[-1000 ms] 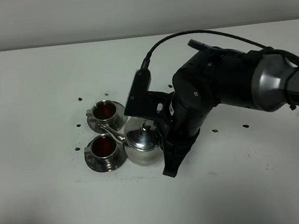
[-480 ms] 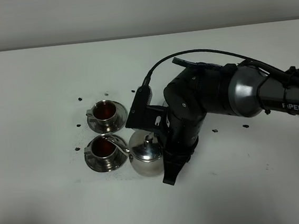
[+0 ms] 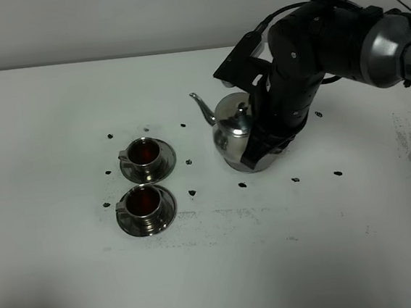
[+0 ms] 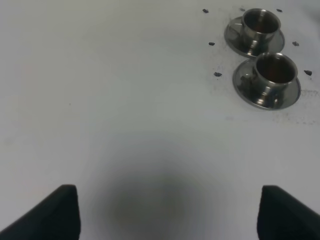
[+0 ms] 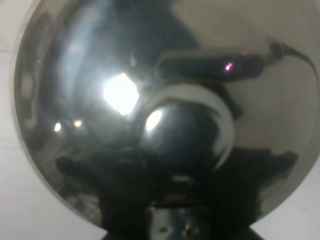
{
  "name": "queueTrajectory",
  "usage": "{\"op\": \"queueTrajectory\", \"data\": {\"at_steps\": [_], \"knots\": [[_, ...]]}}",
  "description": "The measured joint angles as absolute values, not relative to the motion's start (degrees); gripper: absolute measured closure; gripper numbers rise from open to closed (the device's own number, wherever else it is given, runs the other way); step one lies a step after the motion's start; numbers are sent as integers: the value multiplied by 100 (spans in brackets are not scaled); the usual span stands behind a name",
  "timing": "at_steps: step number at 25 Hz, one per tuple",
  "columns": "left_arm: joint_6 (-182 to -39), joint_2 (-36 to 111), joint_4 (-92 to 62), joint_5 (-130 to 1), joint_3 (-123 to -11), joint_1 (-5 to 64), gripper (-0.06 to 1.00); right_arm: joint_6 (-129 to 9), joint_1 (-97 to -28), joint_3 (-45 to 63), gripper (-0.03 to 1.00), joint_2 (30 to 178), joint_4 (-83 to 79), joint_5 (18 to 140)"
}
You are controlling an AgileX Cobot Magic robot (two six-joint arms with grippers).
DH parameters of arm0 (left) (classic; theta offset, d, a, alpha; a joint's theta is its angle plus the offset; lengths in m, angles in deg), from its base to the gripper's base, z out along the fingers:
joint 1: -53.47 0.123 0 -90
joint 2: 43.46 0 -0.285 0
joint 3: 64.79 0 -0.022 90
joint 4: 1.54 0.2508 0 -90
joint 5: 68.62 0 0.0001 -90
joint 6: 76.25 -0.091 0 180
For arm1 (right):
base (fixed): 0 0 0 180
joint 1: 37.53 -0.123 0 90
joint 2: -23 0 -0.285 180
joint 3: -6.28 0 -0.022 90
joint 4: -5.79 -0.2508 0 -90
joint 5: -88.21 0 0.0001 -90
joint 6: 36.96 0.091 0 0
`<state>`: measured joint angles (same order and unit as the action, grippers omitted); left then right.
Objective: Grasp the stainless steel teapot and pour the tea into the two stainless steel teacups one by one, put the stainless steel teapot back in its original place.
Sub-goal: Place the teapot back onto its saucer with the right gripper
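Steel teapot (image 3: 234, 133) upright near the counter (image 3: 72, 283) middle, right end effector (image 3: 263, 145) clamped on its handle side.
Both teacups (image 3: 145, 152) (image 3: 144, 203) hold dark tea, well apart from it. Left end effector (image 4: 167, 212): fingers apart, empty.

Shiny steel teapot (image 3: 234, 133) upright held above round tray (image 3: 249, 166), spout twd two tea-filled cups (image 3: 144, 182) on saucers, well apart.

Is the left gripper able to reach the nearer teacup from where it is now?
Probably yes. The left gripper is open, and only bare table lies between it and the nearer teacup; the teapot stands off to the side.
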<state>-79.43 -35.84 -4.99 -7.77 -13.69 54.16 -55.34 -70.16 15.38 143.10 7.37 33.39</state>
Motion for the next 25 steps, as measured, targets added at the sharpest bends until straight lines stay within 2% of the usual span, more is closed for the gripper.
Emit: {"op": "queueTrajectory", "data": {"at_steps": [14,25], "knots": [[-7943,-3584,-499,-777,-1369,5416,25,-5422,-6658,1567,79,14636,642,3632],[-7943,-3584,-499,-777,-1369,5416,25,-5379,-6632,1596,79,14902,653,3742]]}}
